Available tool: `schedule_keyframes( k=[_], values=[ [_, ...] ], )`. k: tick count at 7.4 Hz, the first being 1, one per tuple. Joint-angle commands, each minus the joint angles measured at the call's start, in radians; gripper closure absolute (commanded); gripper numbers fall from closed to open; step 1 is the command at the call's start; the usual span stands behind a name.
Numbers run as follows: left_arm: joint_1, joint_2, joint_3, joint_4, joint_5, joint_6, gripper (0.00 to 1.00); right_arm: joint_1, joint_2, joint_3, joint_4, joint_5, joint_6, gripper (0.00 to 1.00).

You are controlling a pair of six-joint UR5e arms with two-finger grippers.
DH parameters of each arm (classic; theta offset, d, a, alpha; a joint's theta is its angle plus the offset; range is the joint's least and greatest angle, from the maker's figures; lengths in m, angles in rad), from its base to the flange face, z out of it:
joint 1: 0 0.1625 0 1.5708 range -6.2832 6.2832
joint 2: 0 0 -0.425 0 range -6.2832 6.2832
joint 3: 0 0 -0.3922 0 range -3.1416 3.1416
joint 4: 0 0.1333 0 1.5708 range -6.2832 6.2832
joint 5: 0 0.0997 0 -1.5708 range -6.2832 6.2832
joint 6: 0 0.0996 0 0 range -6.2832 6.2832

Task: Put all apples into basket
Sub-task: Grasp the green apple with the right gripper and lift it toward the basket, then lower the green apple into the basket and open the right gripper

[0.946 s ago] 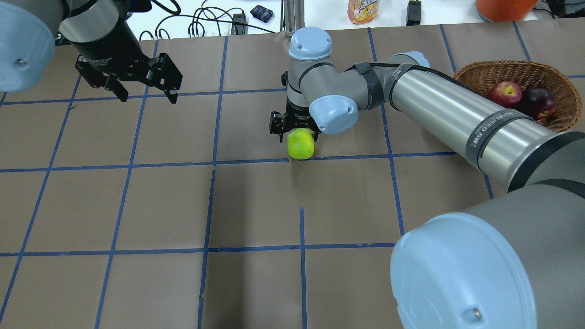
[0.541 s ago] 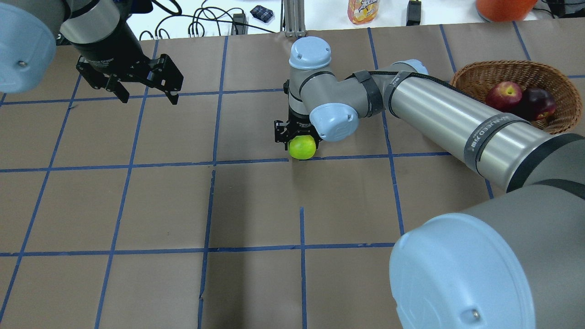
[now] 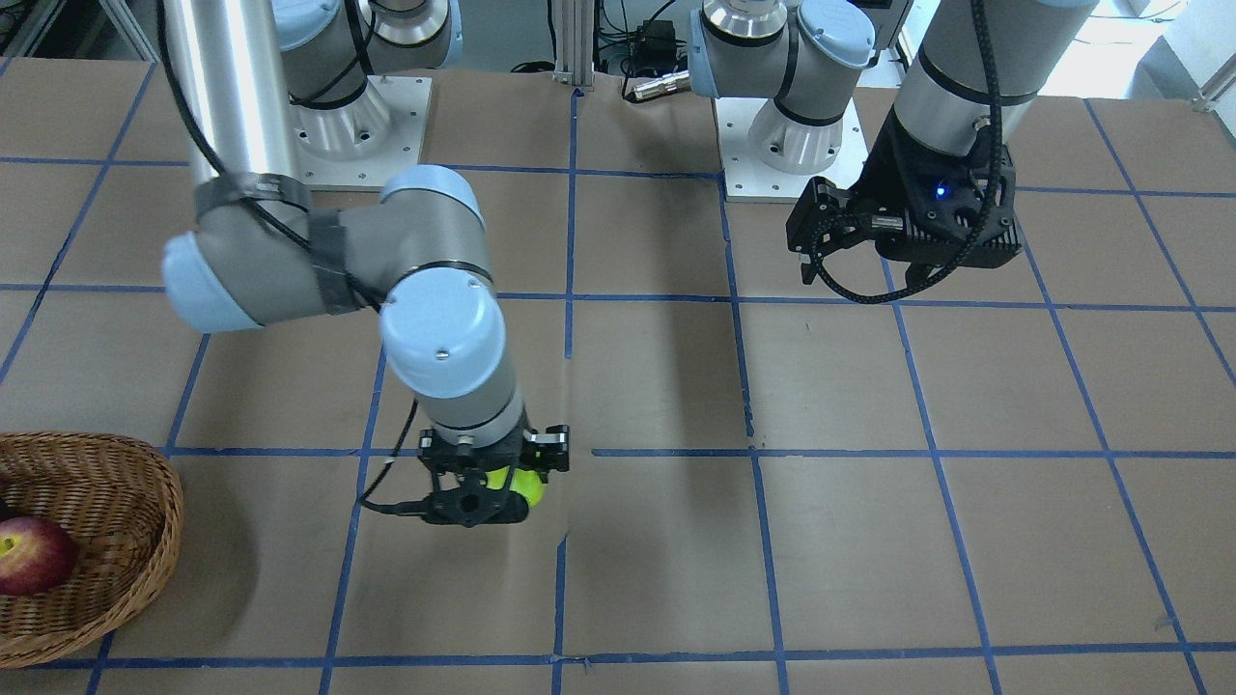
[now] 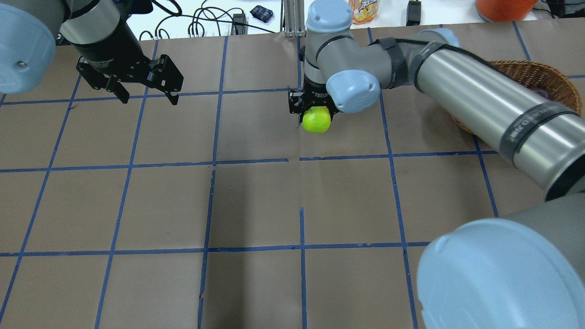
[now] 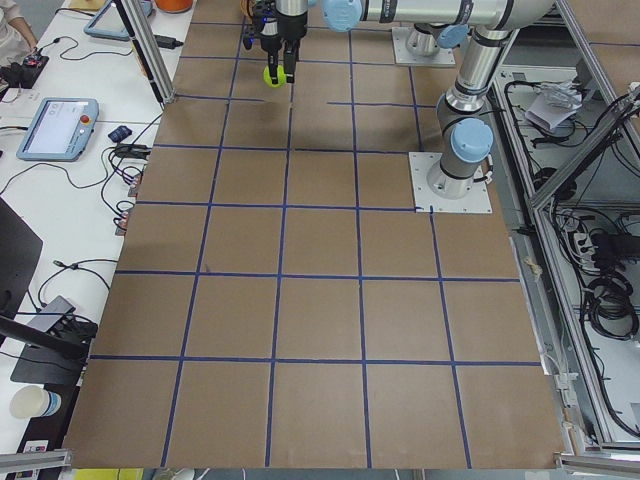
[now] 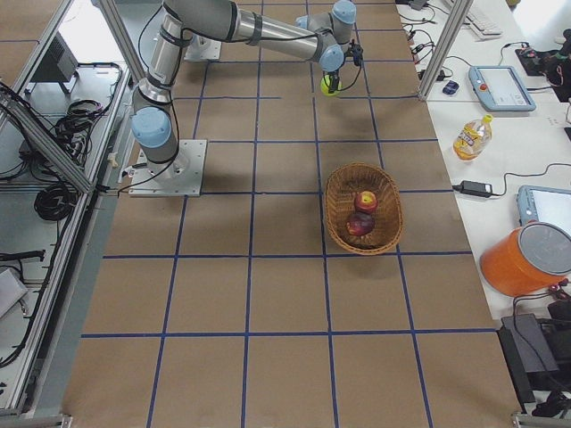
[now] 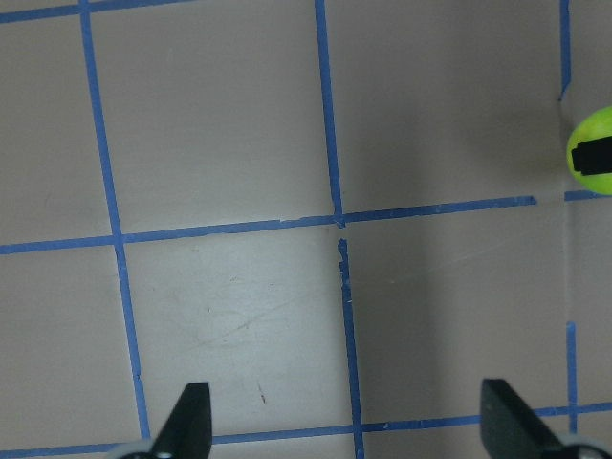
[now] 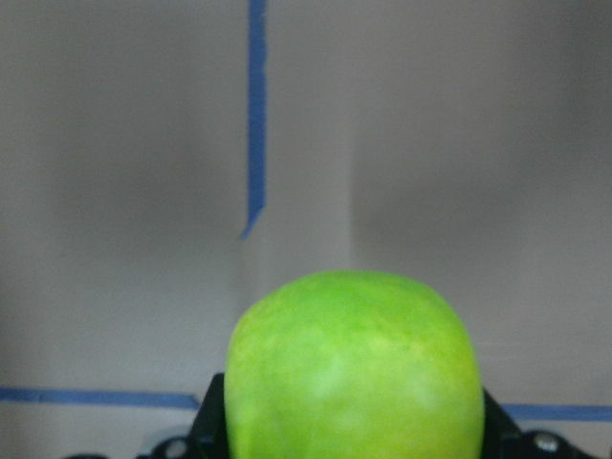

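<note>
**A:** What changed over the last second?

**B:** The bright yellow-green apple (image 4: pixel 316 120) was sitting on the brown-papered, blue-taped surface (image 4: pixel 256 201), just above a tape line. Now it is off the surface. The right fingers (image 3: pixel 462 502) are clamped on its sides, and it has been carried toward the far edge and slightly toward the basket side.

**A:** Left arm?

**B:** No change. The left fingers (image 7: pixel 189 421) are spread wide with nothing between them, hanging over the same square.

**A:** Basket?

**B:** The shallow oval woven wicker basket (image 6: pixel 328 203) is well apart from the held apple. The red apple with a yellow stem patch (image 6: pixel 364 200) and the dark maroon apple (image 6: pixel 359 226) lie in it side by side.

**A:** Obstructions?

**B:** From overhead, the right arm's silver forearm (image 4: pixel 480 105) now crosses the basket and hides both fruit. A juice bottle (image 6: pixel 470 136) and an orange bucket (image 6: pixel 522 259) stand on the white bench alongside.
</note>
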Motion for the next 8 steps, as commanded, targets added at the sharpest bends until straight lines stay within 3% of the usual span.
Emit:
schedule_keyframes(
  k=[1,2,4,6,8],
  values=[
    [-0.002,-0.003,0.008,0.0,-0.006,0.0,0.0,-0.257,-0.093,-0.043,0.158,-0.007,-0.102,1.0],
    [-0.002,0.002,0.008,0.0,-0.008,0.0,0.0,-0.354,-0.104,-0.039,0.161,-0.013,-0.14,1.0],
    [-0.002,-0.009,0.002,0.001,-0.009,-0.002,0.0,-0.526,-0.08,-0.019,0.14,-0.084,-0.431,1.0],
    [-0.021,-0.006,0.007,0.0,-0.02,-0.011,0.0,-0.57,-0.013,-0.017,0.133,-0.084,-0.451,1.0],
    [-0.029,-0.006,0.001,0.0,-0.014,-0.026,0.0,-0.577,0.041,-0.016,0.054,-0.131,-0.448,1.0]
  ],
)
